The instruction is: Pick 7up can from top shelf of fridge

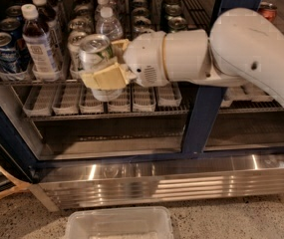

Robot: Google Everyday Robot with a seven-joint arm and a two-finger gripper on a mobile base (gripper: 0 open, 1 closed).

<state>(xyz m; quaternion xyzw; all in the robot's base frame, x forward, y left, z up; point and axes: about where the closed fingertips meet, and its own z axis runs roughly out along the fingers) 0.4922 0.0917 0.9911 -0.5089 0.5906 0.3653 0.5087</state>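
Observation:
My gripper [99, 61] is shut on the 7up can [95, 50], a silvery can with green marks and a shiny top. One yellowish pad [104, 77] presses its near side, the other shows behind it [118, 44]. The can is held upright in front of the top shelf [106, 114], above the pale lane trays [144, 97] and clear of the rows of drinks. The white arm [241, 54] reaches in from the right across the fridge's dark blue door frame [201, 118].
Water bottles [109, 24], a dark labelled bottle [38, 44], blue cans [2, 51] and several more cans stand on the shelf behind. A red can [267, 10] is at the far right. The ribbed steel base panel [156, 180] and a clear plastic bin [119, 223] lie below.

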